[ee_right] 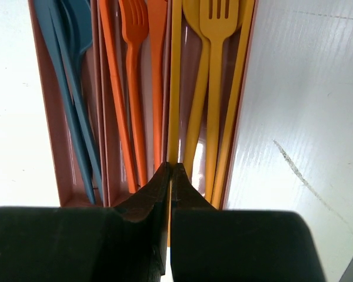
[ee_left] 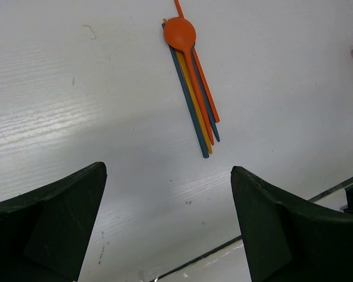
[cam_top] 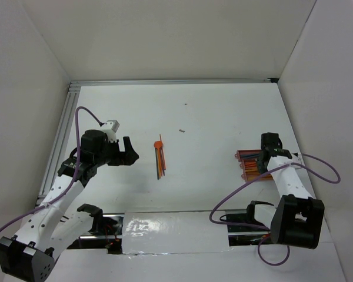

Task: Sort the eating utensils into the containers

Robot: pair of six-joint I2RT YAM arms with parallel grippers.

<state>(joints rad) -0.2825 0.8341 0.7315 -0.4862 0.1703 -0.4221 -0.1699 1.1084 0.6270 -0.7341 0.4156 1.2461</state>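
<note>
The right arm covers part of the tray; its utensils look indistinct.

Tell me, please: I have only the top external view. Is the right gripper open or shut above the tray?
Observer: Shut. In the right wrist view the right gripper has its fingertips pressed together at the near end of the tray.
Operator: What does the tray hold? For me it is too small.
Observer: Three troughs, sorted by colour: blue utensils, orange utensils, yellow utensils.
Operator: And the loose bundle in the middle?
Observer: The left wrist view shows an orange spoon lying on top of blue, yellow and orange sticks.
</note>
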